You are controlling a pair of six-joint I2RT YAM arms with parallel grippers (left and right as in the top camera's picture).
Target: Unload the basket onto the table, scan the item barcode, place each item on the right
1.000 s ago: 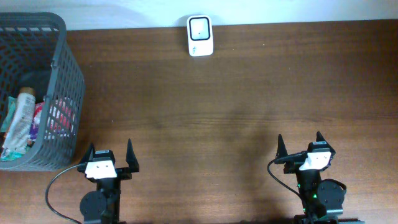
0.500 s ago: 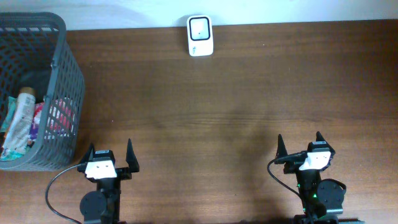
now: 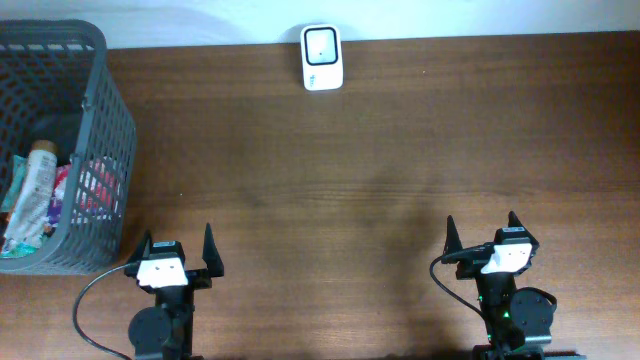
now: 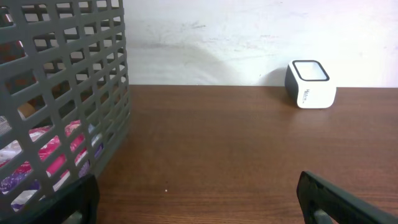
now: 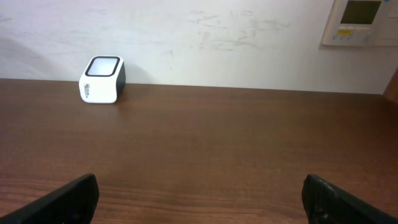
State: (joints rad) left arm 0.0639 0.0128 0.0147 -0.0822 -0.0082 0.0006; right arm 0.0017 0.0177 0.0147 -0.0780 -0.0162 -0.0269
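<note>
Both arms parked at near edge of table (image 3: 350, 180). Left gripper (image 3: 177, 242): jaws wide apart, nothing between them. Right gripper (image 3: 481, 226): same.

Items sit in basket (image 3: 112, 120) at far left, ahead of and outboard of left gripper. Left arm clearly nearer, right well apart.

Tube (image 3: 28, 195) lies on top of the pile, long axis roughly front to back, cap toward the wall. Scanner (image 3: 322, 57) at back edge, about midway between the arms.

Only overhead shows the tube. Left wrist gets pink packets (image 4: 56, 165) through the mesh. Right wrist shows scanner, no basket
</note>
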